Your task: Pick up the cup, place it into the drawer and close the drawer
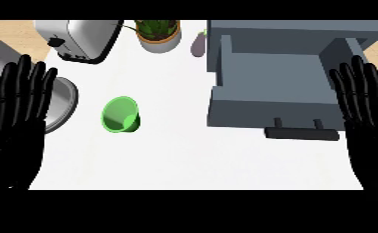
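Cup [120, 115] between flat, upright hands

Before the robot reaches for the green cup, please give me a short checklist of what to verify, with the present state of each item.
1. Cup free to grasp, standing upright on the counter: ok.
2. Drawer pulled open, nothing seen inside: ok.
3. Left hand open, holding nothing: ok.
4. Right hand open, beside the drawer: ok.
5. Counter between cup and drawer bare: ok.
6. Which hand reaches the cup more easily: the left.
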Available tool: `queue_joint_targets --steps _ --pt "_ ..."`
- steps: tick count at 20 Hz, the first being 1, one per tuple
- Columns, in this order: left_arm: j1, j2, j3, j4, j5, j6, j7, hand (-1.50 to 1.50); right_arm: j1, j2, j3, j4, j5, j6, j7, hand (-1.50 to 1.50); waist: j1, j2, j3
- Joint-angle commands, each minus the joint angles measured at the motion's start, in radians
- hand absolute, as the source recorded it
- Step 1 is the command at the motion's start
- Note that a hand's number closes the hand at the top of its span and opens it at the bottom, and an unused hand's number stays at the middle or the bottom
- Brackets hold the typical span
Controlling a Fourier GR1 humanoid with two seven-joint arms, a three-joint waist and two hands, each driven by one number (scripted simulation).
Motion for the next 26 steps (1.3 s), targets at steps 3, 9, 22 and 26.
queue_joint_targets --steps 3,9,22,26 --pt "-0.069 0.111 0.043 0.094 0.221 -0.227 -0.049 -1.5 -0.042 0.018 -0.012 0.023 -0.008 -0.011 -0.018 -1.5 -0.038 -0.005 -0.006" --pt "-0.026 0.182 0.038 0.237 0.588 -0.449 0.094 -1.5 -0.006 -0.005 0.058 0.031 -0.052 0.073 0.046 -1.5 -0.041 -0.003 -0.006" --pt "-0.205 0.227 0.122 0.772 0.404 -0.645 -0.105 -1.5 -0.114 -0.023 -0.007 0.128 -0.069 0.124 0.05 -1.5 -0.039 -0.009 -0.005" --pt "-0.304 0.238 0.145 1.023 0.261 -0.664 -0.268 -1.5 -0.228 -0.025 -0.033 0.273 -0.074 0.131 0.022 -1.5 -0.042 -0.003 -0.006"
